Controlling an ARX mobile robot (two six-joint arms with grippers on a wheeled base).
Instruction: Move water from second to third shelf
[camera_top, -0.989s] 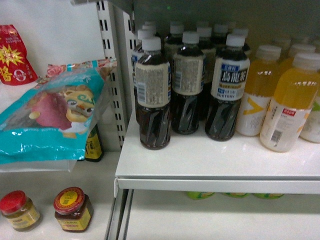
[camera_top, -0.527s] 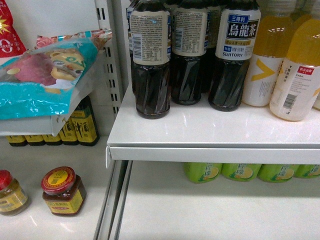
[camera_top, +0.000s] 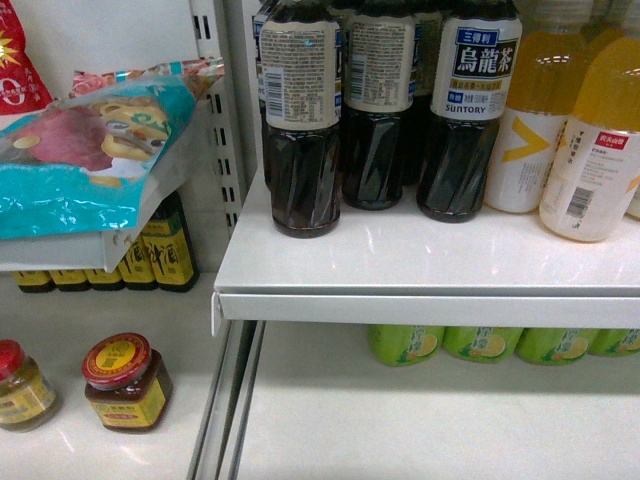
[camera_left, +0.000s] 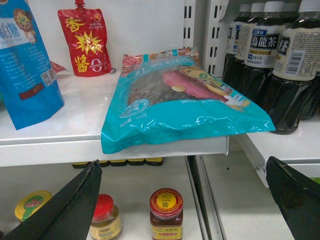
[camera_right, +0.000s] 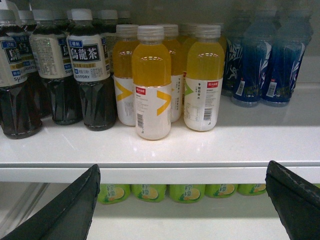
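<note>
Water (camera_right: 150, 193) beyond level R fingers (camera_right: 67, 210), apart

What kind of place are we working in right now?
Most likely a shop aisle: white slotted retail shelving stocked with rows of dark tea bottles, orange drink bottles, jarred sauces and a packaged snack bag.

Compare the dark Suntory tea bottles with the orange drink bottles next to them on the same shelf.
The tea bottles hold near-black liquid; the orange drink bottles hold bright yellow-orange liquid. The tea bottles carry a cream label with a blue panel high on the body, while the orange drink bottles have a white lower wrap with a yellow chevron. The tea bottles' lower bodies are faceted; the orange ones look smooth. Both have pale caps and stand upright in rows.
</note>
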